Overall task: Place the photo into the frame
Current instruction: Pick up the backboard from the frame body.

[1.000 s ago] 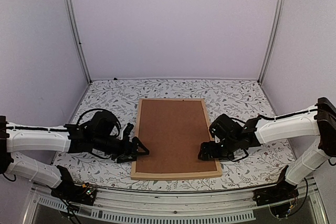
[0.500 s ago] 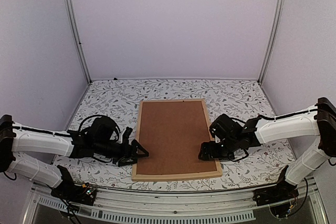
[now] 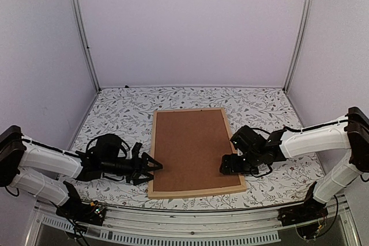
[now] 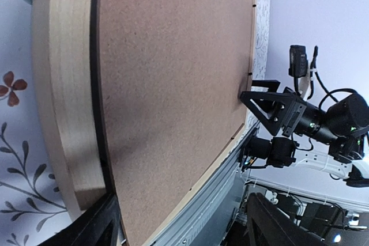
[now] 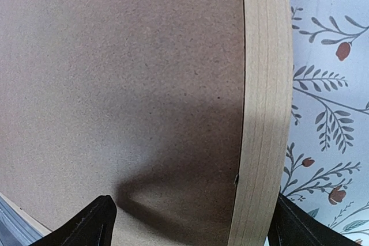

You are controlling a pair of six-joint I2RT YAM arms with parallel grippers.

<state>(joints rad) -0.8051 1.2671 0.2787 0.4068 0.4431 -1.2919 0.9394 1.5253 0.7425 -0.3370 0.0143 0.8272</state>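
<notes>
Flat on the floral-patterned table lies the frame, back side up, roughly midway between the two arms. Its thin light-wood bars enclose a plain brown backing board, which fills the opening from bar to bar. The long sides run away from the arm bases, and the frame sits slightly skewed.

At the frame's near-left corner, the left gripper reaches in low from the left. Its jaws are open and spread wide. In the left wrist view, one of its fingers sits just under the edge of the wooden bar, while the other is well apart over the board side. I cannot tell whether either finger touches the wood.

Opposite it, the right gripper is over the near part of the frame's right side. Its jaws also stand wide open. The right wrist view shows the right-hand bar close beside one finger, with the other finger far off over the brown board, casting a soft shadow on it.
</notes>
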